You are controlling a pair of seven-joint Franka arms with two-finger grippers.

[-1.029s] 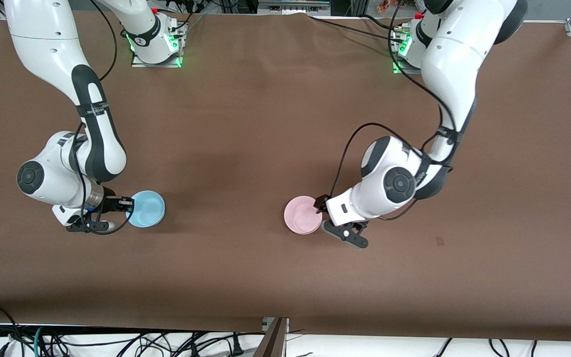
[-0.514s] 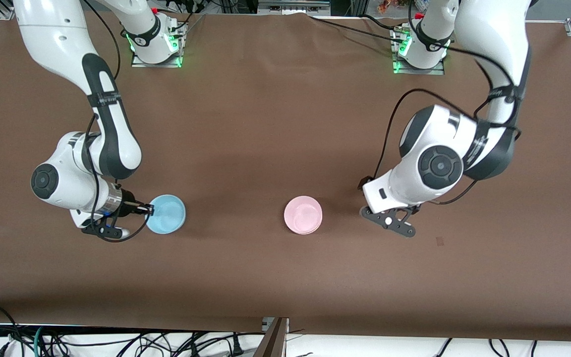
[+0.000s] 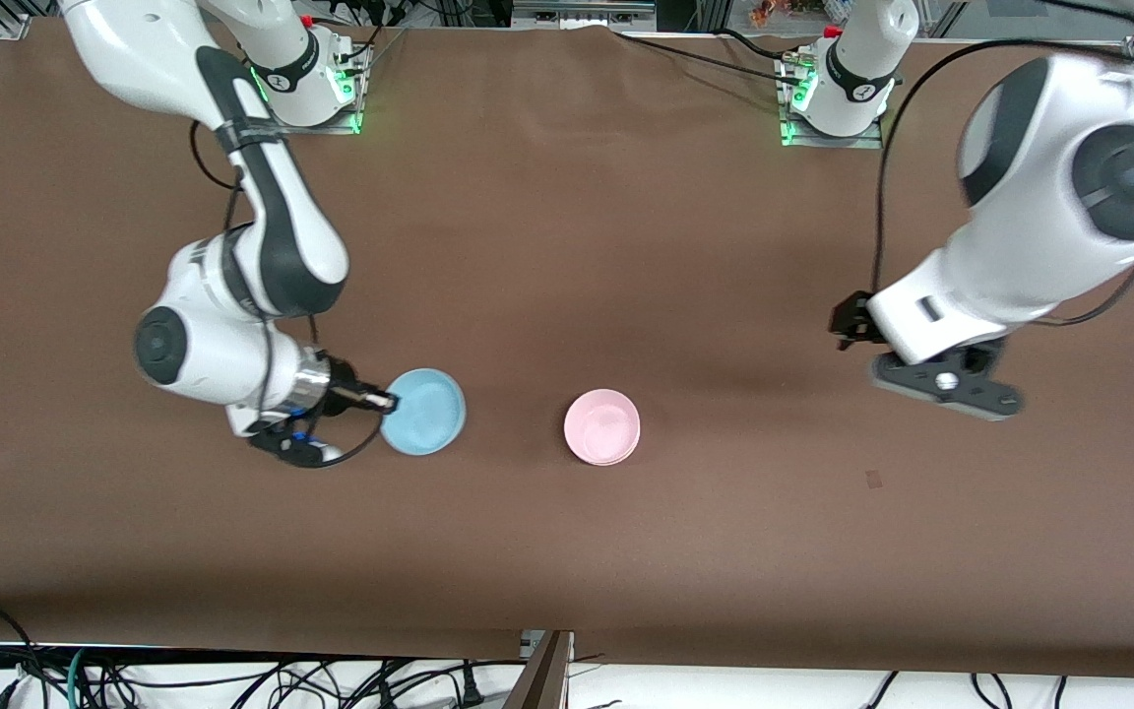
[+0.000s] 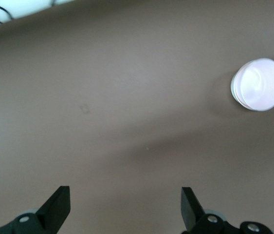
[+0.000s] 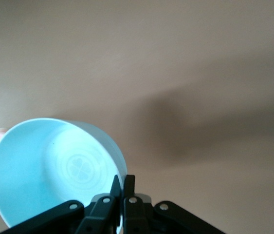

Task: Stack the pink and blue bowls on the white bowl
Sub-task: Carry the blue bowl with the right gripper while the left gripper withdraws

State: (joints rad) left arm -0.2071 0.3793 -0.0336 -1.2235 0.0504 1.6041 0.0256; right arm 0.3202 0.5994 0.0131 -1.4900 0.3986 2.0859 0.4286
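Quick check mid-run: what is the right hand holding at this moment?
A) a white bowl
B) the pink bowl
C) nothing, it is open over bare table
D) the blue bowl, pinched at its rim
D: the right hand is shut on the rim of the blue bowl, as the right wrist view also shows, while the pink bowl sits in the white bowl.

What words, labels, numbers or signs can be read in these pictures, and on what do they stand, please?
No readable text.
Blue bowl: an embossed clover-like emblem on its inside floor, no letters.
Right arm's dark band: markings too small to read.
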